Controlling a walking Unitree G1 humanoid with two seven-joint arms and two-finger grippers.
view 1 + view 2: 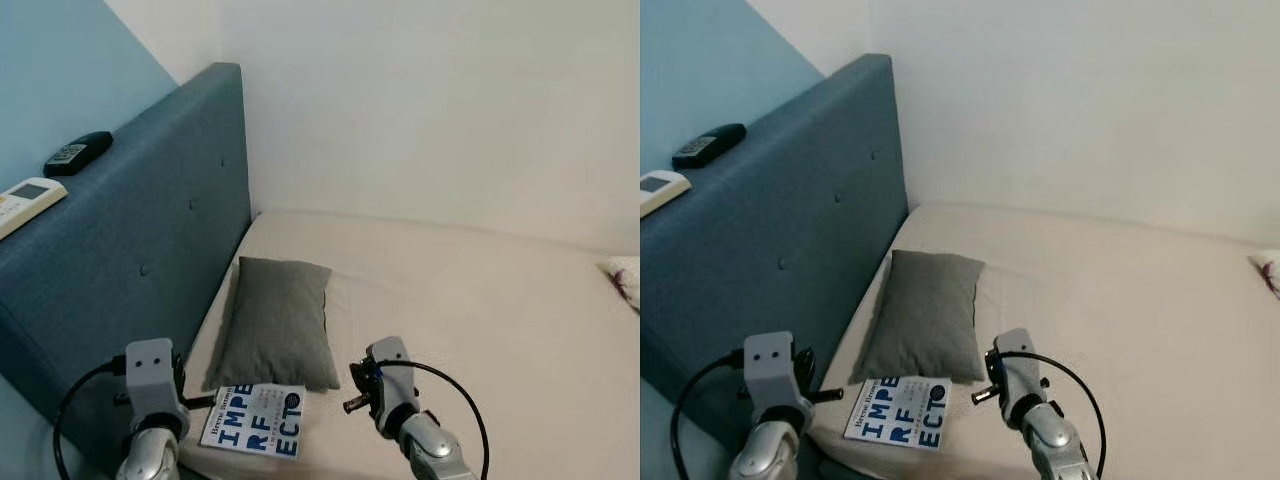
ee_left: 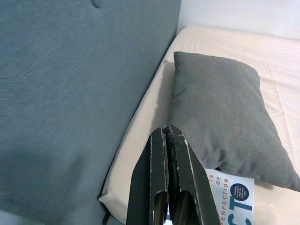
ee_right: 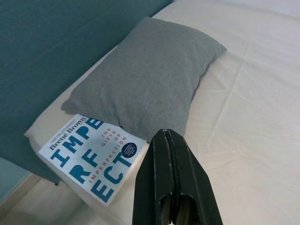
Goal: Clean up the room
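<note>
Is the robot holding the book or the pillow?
Neither. The left gripper and right gripper are both shut on nothing, above the book and pillow.

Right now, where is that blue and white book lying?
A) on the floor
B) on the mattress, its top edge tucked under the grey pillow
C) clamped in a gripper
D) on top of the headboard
B: the book lies flat on the mattress, its top edge under the grey pillow.

The pillow [image 3: 150,77] covers the book's [image 3: 89,157] far edge; a frame-cut, perhaps floral item [image 1: 625,277] stays unidentifiable.
</note>
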